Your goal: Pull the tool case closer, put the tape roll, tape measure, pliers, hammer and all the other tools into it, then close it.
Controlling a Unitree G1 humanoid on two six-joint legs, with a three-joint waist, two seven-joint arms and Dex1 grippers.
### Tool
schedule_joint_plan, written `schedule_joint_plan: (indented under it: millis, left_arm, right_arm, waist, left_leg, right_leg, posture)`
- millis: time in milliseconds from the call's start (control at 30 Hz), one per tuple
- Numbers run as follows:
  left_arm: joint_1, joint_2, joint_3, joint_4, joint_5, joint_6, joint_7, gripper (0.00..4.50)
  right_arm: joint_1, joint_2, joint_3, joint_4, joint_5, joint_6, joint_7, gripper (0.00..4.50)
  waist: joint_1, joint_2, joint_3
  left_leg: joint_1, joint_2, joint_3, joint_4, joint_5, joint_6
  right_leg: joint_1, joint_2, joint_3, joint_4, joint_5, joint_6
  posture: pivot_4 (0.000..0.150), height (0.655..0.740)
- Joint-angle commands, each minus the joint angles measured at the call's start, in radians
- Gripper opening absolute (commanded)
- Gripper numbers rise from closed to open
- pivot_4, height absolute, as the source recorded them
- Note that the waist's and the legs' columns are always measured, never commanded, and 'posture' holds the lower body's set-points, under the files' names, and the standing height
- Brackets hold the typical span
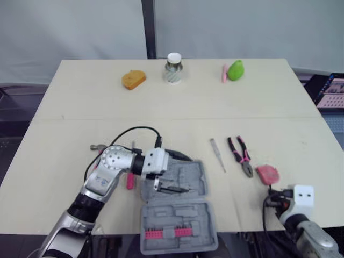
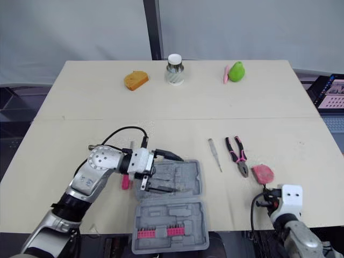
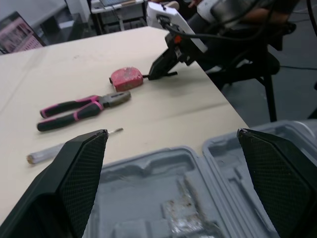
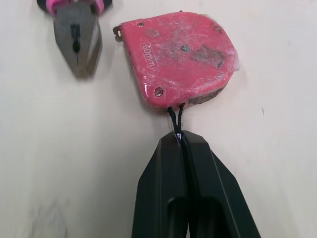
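My right gripper (image 4: 179,136) is pinched shut on the thin cord (image 4: 174,118) of the tape measure (image 4: 181,62), which lies beside the pliers (image 1: 240,155), right of the open tool case (image 1: 177,217). It looks hard and dense, so it will likely swing from that cord. My left gripper (image 3: 171,135) hangs spread over the tool case.

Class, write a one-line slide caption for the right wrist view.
Right gripper shut on the black cord of the red tape measure, pliers lying close by.
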Motion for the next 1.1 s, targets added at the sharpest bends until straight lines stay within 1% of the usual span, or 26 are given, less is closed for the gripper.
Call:
schedule_joint_plan:
  millis: [33,333,467,600,667,733,833,933,967,1033,1100]
  left_arm:
    - [0.015,0.017,-0.012,-0.027,0.0,-0.041,-0.037,4.5]
    - [0.029,0.019,-0.012,-0.02,-0.009,-0.049,-0.056,4.5]
    - [0.035,0.018,-0.01,-0.023,-0.009,-0.049,-0.054,4.5]
    - [0.04,0.014,-0.009,-0.045,-0.014,-0.028,-0.039,4.5]
    - [0.054,0.018,-0.004,-0.058,-0.019,-0.02,-0.032,4.5]
    - [0.065,0.02,-0.003,-0.067,-0.017,-0.021,-0.027,4.5]
    - [0.077,0.015,0.002,-0.078,-0.013,-0.015,-0.008,4.5]
    - [0.094,-0.001,0.032,-0.079,-0.014,-0.015,0.048,4.5]
    - [0.101,-0.002,0.042,-0.082,-0.014,-0.016,0.063,4.5]
    - [0.127,0.001,0.056,-0.095,-0.022,-0.027,0.072,4.5]
    - [0.159,0.006,0.064,-0.116,-0.029,-0.047,0.071,4.5]
  right_arm:
    - [0.077,0.011,-0.013,-0.066,0.021,0.022,0.015,0.06]
    - [0.223,0.069,0.014,-0.176,0.025,0.025,0.0,0.06]
    - [0.242,0.083,0.018,-0.183,0.02,0.022,-0.002,0.06]
    - [0.245,0.065,0.002,-0.184,0.034,0.032,0.021,0.06]
    - [0.255,0.045,-0.017,-0.19,0.06,0.047,0.048,0.6]
    - [0.269,0.005,-0.034,-0.207,0.092,0.067,0.091,1.33]
    - [0.29,-0.069,-0.079,-0.23,0.155,0.107,0.165,2.83]
    - [0.287,-0.198,-0.161,-0.247,0.232,0.142,0.286,4.36]
    - [0.28,-0.246,-0.185,-0.25,0.253,0.148,0.331,4.44]
    - [0.24,-0.358,-0.216,-0.227,0.278,0.131,0.449,4.44]
    - [0.166,-0.481,-0.231,-0.153,0.282,0.089,0.59,4.44]
  waist:
    - [0.0,0.0,0.0]
    - [0.0,0.0,0.0]
    - [0.0,0.0,0.0]
    - [0.0,0.0,0.0]
    - [0.0,0.0,0.0]
    - [0.0,0.0,0.0]
    - [0.001,0.001,0.0]
    - [0.0,0.001,0.0]
    - [0.0,0.001,0.0]
    - [-0.001,0.001,0.0]
    - [-0.005,0.001,0.0]
  left_leg:
    - [0.0,0.0,0.0,0.0,0.0,0.0]
    - [0.0,0.0,0.0,0.0,0.0,0.0]
    - [0.0,0.0,0.0,0.0,0.0,0.0]
    - [0.0,0.0,0.0,0.0,0.0,0.0]
    - [0.0,0.0,0.0,0.0,0.0,0.0]
    - [0.0,0.0,0.0,0.0,0.0,0.0]
    - [0.0,0.0,0.001,0.0,0.0,0.0]
    - [0.0,0.0,0.001,0.0,0.0,0.0]
    - [0.0,0.0,0.002,0.0,0.0,0.001]
    - [0.001,0.0,0.002,0.0,0.0,0.001]
    - [0.001,0.001,0.003,0.0,-0.001,0.001]
  right_leg:
    - [0.0,0.0,0.0,0.0,0.0,0.0]
    - [0.0,0.0,0.0,0.0,0.0,0.0]
    - [0.0,0.0,0.001,0.0,0.0,0.0]
    - [0.0,0.0,0.001,0.0,0.0,-0.001]
    - [0.0,0.0,0.001,0.0,0.0,-0.001]
    - [0.0,0.0,0.001,0.0,0.0,-0.001]
    - [0.0,0.0,0.001,-0.001,0.0,-0.001]
    - [0.001,0.0,0.002,-0.001,0.0,-0.001]
    - [0.001,0.0,0.003,-0.002,0.0,-0.001]
    - [0.001,0.0,0.003,-0.003,0.0,-0.001]
    - [0.001,0.001,0.003,-0.003,0.0,-0.001]
  posture:
    - [0.15,0.74]
    - [0.15,0.74]
    - [0.15,0.74]
    - [0.15,0.74]
    - [0.15,0.74]
    - [0.15,0.74]
    - [0.15,0.74]
    - [0.15,0.74]
    - [0.15,0.74]
    - [0.15,0.74]
    - [0.15,0.74]
